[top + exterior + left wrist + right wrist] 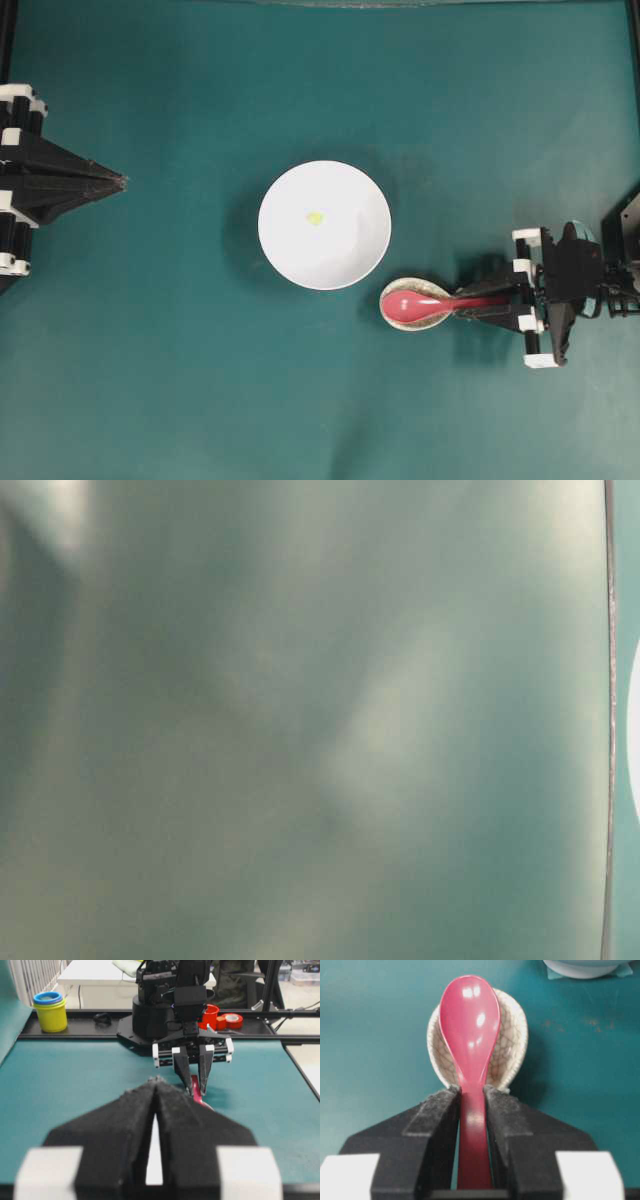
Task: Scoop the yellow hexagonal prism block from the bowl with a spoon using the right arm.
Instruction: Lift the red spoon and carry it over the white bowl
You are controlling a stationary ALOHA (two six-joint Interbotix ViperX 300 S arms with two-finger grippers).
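Pinching the spoon by its handle where it lies on the spoon rest at lower right, the right claw must next lift and carry it to the bowl at centre, where the yellow hexagonal prism block sits.

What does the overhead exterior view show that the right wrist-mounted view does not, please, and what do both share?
Only the overhead view shows the yellow hexagonal prism block lying inside the whole white bowl, and the left tool shut at the far side. Only the right wrist view shows the crackled glaze of the spoon rest. Both show the red spoon lying in its rest.
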